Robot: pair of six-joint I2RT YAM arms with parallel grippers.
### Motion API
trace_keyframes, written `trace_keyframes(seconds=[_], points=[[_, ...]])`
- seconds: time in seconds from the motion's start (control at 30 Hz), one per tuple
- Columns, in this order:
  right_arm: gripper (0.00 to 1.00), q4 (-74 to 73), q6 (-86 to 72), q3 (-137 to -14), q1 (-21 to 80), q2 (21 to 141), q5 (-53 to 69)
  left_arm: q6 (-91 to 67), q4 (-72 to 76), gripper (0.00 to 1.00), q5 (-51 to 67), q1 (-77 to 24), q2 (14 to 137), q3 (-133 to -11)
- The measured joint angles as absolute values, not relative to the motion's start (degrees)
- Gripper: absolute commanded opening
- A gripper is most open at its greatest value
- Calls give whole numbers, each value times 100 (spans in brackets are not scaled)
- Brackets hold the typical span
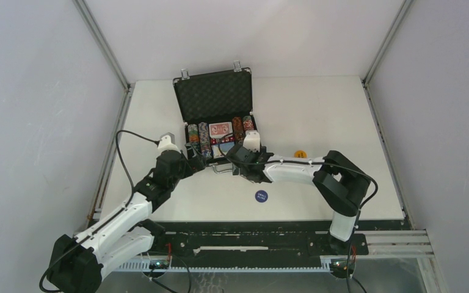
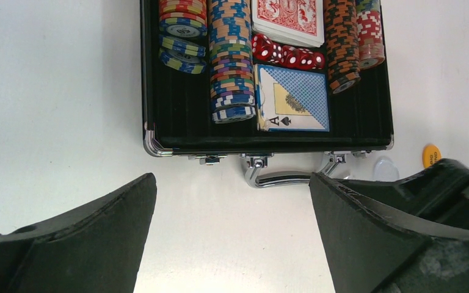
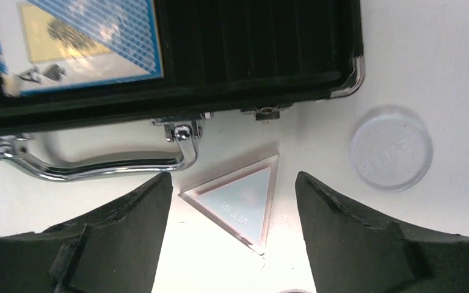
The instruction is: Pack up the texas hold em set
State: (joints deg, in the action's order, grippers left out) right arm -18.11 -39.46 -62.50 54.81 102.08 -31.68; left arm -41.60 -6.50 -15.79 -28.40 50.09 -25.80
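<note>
The black briefcase (image 1: 215, 97) of the texas hold em set lies open at the table's back middle. Its tray (image 2: 177, 116) holds striped chip stacks (image 2: 232, 61), a red deck (image 2: 288, 18), a blue deck (image 2: 293, 97) and red dice (image 2: 287, 56). My left gripper (image 2: 232, 180) is open over bare table just before the silver handle (image 2: 287, 179). My right gripper (image 3: 232, 180) is open too. A clear triangular "ALL IN" marker (image 3: 239, 198) lies flat on the table between its fingers, touching neither. A clear round disc (image 3: 391, 148) lies to its right.
An orange disc (image 1: 300, 154) lies right of the case and a blue disc (image 1: 261, 196) nearer the front. Both grippers (image 1: 192, 160) (image 1: 239, 160) sit close together at the case's front edge. Metal rails and walls border the table.
</note>
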Motion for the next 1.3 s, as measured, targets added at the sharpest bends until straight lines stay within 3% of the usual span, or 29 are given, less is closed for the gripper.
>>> trace_keyframes(seconds=[0.3, 1.3], points=[[82, -1925, -4152, -6348, 5583, 10718, -3146, -4160, -652, 100, -1573, -2840, 5048, -2580], [79, -2021, -4394, -6455, 5736, 10825, -3321, -4163, -650, 100, -1468, -2840, 5063, -2580]])
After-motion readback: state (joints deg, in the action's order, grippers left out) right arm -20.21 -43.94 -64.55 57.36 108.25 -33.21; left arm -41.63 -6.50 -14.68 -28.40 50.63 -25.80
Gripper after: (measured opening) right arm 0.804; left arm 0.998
